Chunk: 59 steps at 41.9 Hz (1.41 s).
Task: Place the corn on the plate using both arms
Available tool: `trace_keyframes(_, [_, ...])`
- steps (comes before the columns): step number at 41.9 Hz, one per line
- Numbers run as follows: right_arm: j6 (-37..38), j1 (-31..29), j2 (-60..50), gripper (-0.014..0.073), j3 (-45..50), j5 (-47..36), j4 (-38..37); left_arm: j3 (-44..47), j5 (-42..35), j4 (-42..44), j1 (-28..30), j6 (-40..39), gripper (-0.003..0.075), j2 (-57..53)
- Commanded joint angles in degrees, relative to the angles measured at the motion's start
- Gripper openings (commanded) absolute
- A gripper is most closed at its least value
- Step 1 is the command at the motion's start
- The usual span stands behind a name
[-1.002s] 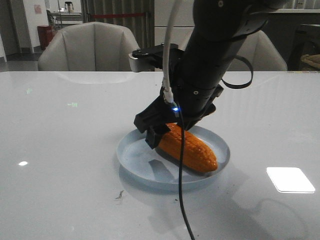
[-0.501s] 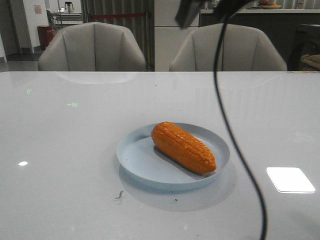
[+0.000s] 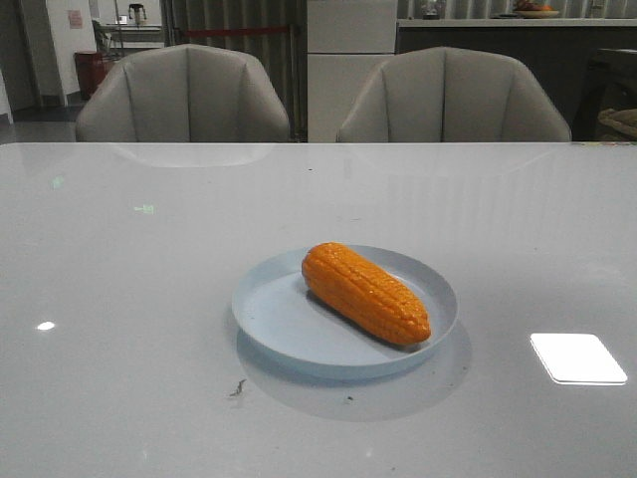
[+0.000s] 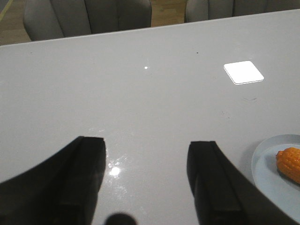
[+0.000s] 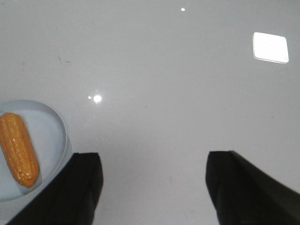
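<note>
The orange corn (image 3: 365, 293) lies diagonally in the pale blue plate (image 3: 269, 309) at the middle of the table, with nothing holding it. It also shows in the left wrist view (image 4: 289, 164) on the plate (image 4: 265, 166), and in the right wrist view (image 5: 18, 148) on the plate (image 5: 49, 129). My left gripper (image 4: 146, 145) is open and empty above bare table, off to one side of the plate. My right gripper (image 5: 153, 160) is open and empty above bare table, off to the plate's other side. Neither arm shows in the front view.
Two grey chairs (image 3: 181, 95) (image 3: 453, 97) stand behind the table's far edge. A bright light patch (image 3: 577, 358) reflects on the glossy tabletop right of the plate. A small dark speck (image 3: 237, 387) lies in front of the plate.
A little earlier an arm's gripper was around the corn on the plate. It let go and lifted up out of the front view. The corn stays on the plate.
</note>
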Motion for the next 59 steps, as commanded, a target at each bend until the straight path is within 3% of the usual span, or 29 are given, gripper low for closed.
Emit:
trace_keyframes(1, [0.1,-1.9,-6.1,0.0571,3.8,-3.1,1.3,-1.7,-4.8,-0.3,0.1,0.0,0.0451,-0.9])
trace_keyframes(9, [4.5,-2.9,-14.1,0.0571,10.0,-0.7,2.2,-1.7,-4.8,0.3,0.1,0.0,0.0451,-0.9])
trace_keyframes(22, [4.7,-2.9,-17.5,0.0571,10.5,-1.1,2.2,-1.7,-5.1,0.3,0.1,0.0,0.0445,-0.9])
trace_keyframes(42, [4.6,-2.9,-17.5,0.0571,10.5,-1.1,2.2,-1.7,-5.1,0.3,0.1,0.0,0.0099,-0.7])
trace_keyframes(59, [4.6,-2.9,-17.5,0.0571,10.5,-1.1,2.2,-1.1,-5.4,0.2,0.0,-0.1,0.0094,-1.2])
